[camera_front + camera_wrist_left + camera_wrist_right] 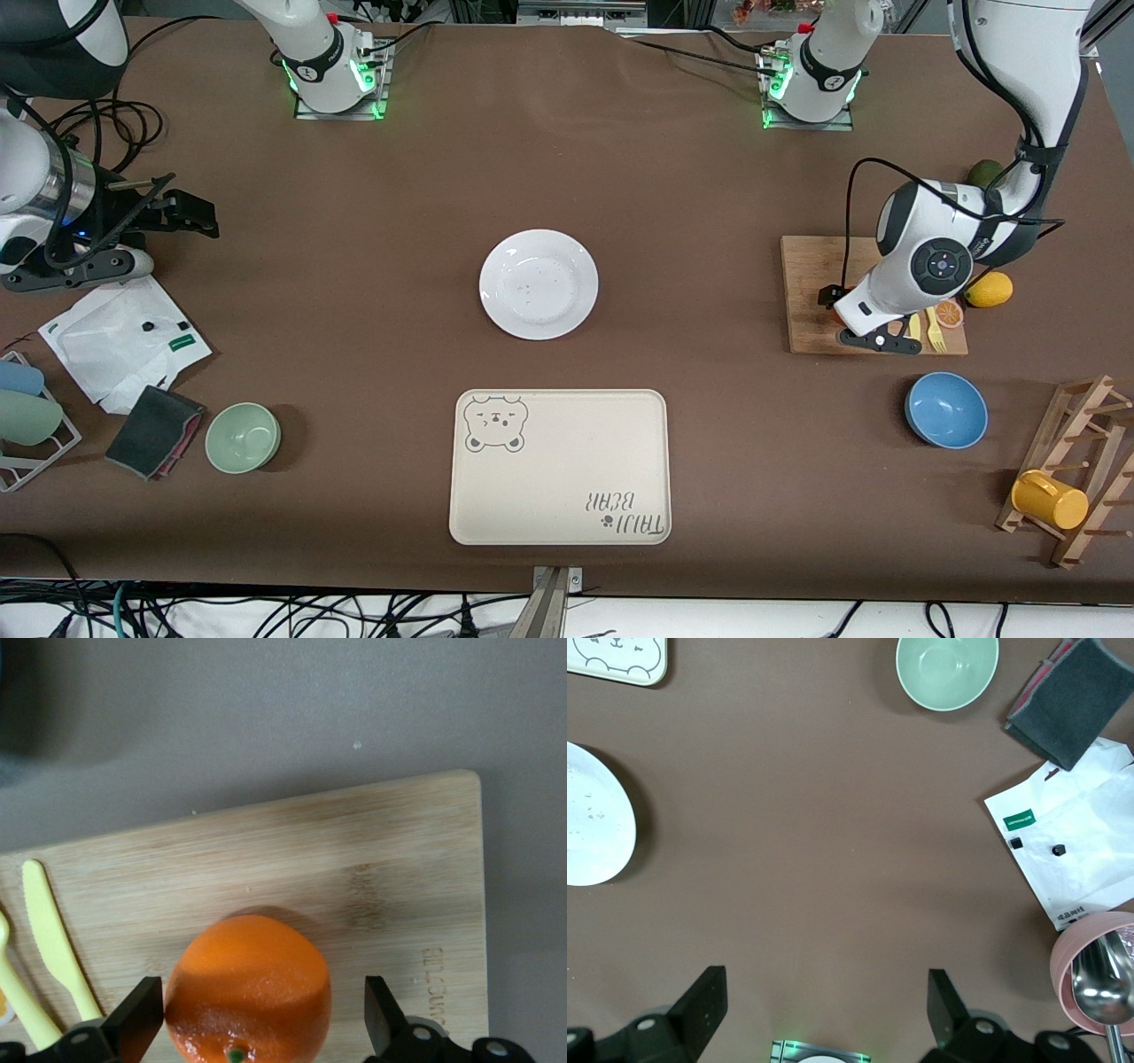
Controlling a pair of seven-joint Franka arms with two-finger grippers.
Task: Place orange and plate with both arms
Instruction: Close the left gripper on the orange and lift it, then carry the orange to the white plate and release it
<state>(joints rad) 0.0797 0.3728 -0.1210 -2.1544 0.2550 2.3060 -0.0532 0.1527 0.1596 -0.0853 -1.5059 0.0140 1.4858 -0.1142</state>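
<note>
Left claw [257, 1023] — low, fingers wide astride the orange [250, 988].

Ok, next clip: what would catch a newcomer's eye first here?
Probably the left gripper down over the wooden cutting board at the left arm's end of the table, its open fingers on either side of the orange. Next, the white plate sits alone mid-table, with the bear-printed tray nearer the front camera. The right gripper waits open over bare tablecloth.
</note>
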